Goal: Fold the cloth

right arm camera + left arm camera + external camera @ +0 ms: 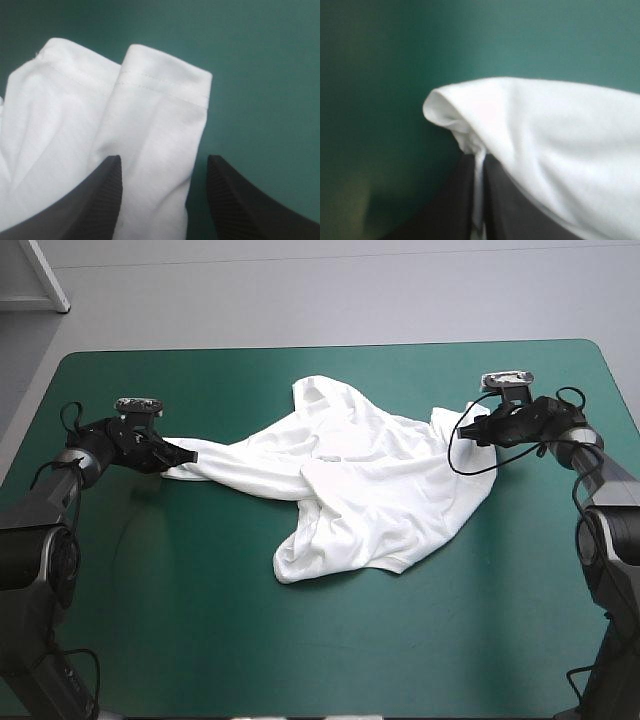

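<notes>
While the crumpled T-shirt (350,480) lies at the table's (180,630) middle, my left gripper (188,453) pinches its end toward the left edge. My right gripper (472,432) gapes astride a sleeve hem (165,82); I'd clamp there before spreading.

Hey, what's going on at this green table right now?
Two robot arms are working on a crumpled white T-shirt lying on the teal-green table. The left claw is shut on one end of it; the right claw stands open around a hemmed edge at the other. Nothing is folded yet.
</notes>
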Robot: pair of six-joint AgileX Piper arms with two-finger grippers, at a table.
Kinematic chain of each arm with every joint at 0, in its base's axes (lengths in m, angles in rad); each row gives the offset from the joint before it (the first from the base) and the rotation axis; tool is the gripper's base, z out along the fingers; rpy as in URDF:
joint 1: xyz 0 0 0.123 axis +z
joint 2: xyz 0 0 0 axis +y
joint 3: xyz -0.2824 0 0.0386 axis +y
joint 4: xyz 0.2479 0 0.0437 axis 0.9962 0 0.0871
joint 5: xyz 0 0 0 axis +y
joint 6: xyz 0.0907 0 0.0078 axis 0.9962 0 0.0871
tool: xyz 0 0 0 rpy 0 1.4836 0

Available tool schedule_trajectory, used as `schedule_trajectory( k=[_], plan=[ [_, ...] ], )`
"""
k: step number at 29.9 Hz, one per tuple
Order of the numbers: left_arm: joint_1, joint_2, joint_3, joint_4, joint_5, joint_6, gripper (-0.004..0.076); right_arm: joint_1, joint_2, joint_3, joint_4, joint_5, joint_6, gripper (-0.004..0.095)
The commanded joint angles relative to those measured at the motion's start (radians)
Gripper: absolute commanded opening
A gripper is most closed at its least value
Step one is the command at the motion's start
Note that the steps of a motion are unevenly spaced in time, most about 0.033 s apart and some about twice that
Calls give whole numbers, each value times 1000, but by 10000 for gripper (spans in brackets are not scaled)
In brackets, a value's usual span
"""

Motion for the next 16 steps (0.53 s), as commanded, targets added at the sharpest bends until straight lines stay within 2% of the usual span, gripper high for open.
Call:
schedule_trajectory(
  k=[1, 3, 11, 16],
  plan=[
    [-9, -8, 2, -10, 73, -1, 21, 14, -33, -37, 4, -36, -9, 446],
    [-9, -8, 2, -10, 70, -1, 21, 22, -26, -37, 4, -20, -9, 390],
    [-9, -8, 2, -13, 70, -1, 21, 24, -18, -37, -32, -20, -21, -17],
    [-7, -20, 2, -9, 56, 2, 21, 24, -41, -73, -30, 14, -21, -13]
  ],
)
